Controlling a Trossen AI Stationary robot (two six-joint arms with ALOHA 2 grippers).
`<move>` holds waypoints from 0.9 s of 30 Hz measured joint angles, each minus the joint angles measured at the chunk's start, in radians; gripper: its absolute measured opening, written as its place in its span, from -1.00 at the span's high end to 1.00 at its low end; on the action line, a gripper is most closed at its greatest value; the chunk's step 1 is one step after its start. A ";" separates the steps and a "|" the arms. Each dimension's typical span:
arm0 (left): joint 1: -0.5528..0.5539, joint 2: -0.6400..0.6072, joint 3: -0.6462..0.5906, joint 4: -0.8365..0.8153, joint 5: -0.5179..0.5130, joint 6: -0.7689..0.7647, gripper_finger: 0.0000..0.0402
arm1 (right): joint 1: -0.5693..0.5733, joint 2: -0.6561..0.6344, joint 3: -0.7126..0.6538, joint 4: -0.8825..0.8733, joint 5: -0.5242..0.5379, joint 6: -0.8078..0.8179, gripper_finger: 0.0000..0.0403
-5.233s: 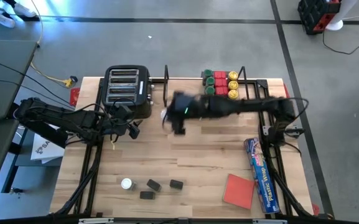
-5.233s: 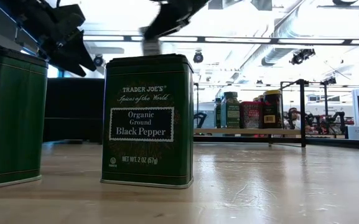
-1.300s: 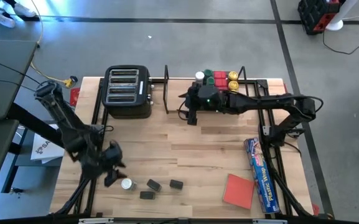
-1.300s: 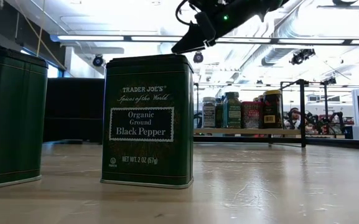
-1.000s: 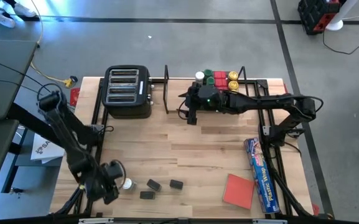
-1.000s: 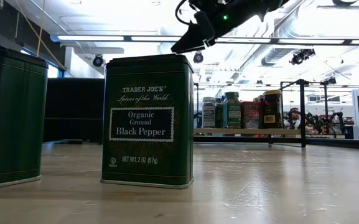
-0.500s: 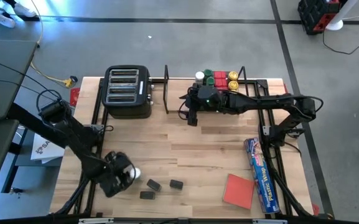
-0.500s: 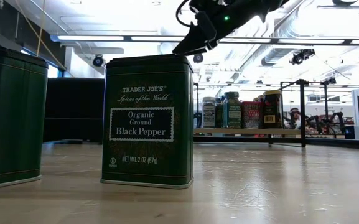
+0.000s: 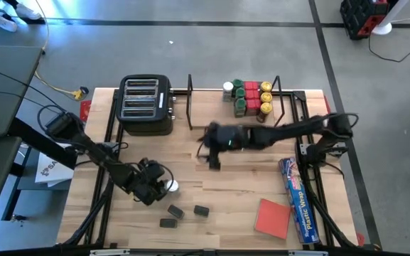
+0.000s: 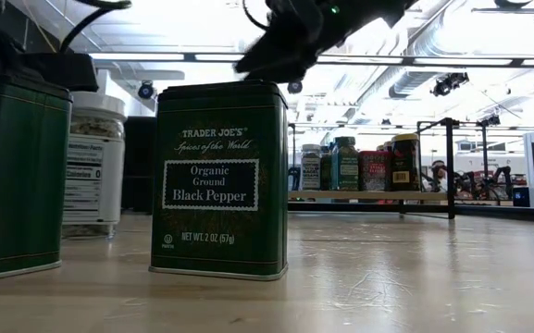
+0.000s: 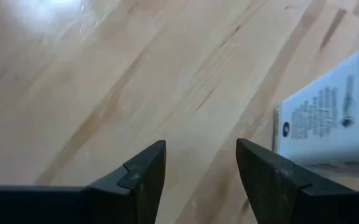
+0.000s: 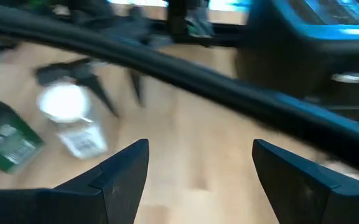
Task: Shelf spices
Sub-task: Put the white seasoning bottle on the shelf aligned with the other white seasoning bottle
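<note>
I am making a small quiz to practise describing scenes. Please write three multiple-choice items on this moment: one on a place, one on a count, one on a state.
1. Where is the white-topped jar?
A. Hanging in the air
B. Standing on the table beside the left gripper
C. Lying on its side at the table's back edge

2. How many small black tins lie near the table's front edge?
A. One
B. Five
C. Three

3. How is the right gripper?
A. Open, with nothing between its fingers
B. Shut on a jar
C. Shut and empty

Answers:
1 B: the low view shows the jar upright on the wood, and the left wrist view shows it just beside one finger.
2 C: the high view shows three.
3 A: its wrist view shows a wide, empty gap.
</note>
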 joint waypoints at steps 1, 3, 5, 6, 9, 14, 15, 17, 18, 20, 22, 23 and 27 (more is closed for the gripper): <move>0.004 -0.011 0.000 -0.005 0.000 0.017 0.06 | 0.033 0.026 0.000 0.027 0.016 0.020 -0.40; 0.002 -0.043 0.000 -0.044 0.001 0.030 0.06 | 0.090 0.073 0.000 0.108 0.045 0.063 -0.40; -0.018 -0.085 0.000 -0.087 -0.004 0.016 0.06 | 0.143 0.119 0.000 0.196 0.075 0.119 -0.40; -0.034 -0.106 0.000 -0.101 -0.012 0.004 0.06 | 0.166 0.140 0.000 0.234 0.093 0.151 -0.40; -0.094 -0.162 0.000 -0.086 -0.047 -0.003 0.06 | 0.222 0.200 0.000 0.326 0.161 0.243 -0.40; -0.179 -0.171 0.000 0.088 -0.051 0.059 0.06 | 0.278 0.255 0.027 0.336 0.223 0.355 -0.40; -0.183 -0.164 0.000 0.135 -0.030 0.084 0.06 | 0.283 0.258 0.033 0.320 0.225 0.364 -0.40; -0.183 -0.146 0.000 0.213 0.013 0.121 0.06 | 0.289 0.259 0.042 0.288 0.227 0.365 -0.40; -0.179 -0.136 0.000 0.239 0.025 0.133 0.06 | 0.289 0.259 0.044 0.276 0.227 0.364 -0.40; -0.161 -0.112 0.001 0.271 0.030 0.150 0.07 | 0.288 0.258 0.048 0.261 0.227 0.352 -0.40; -0.125 -0.082 0.001 0.264 0.027 0.156 0.08 | 0.288 0.257 0.054 0.258 0.227 0.335 -0.40; -0.103 -0.068 0.001 0.263 0.024 0.163 0.09 | 0.288 0.256 0.055 0.259 0.227 0.329 -0.40; 0.013 -0.021 0.000 0.348 0.002 0.264 0.16 | 0.288 0.256 0.055 0.239 0.227 0.318 -0.40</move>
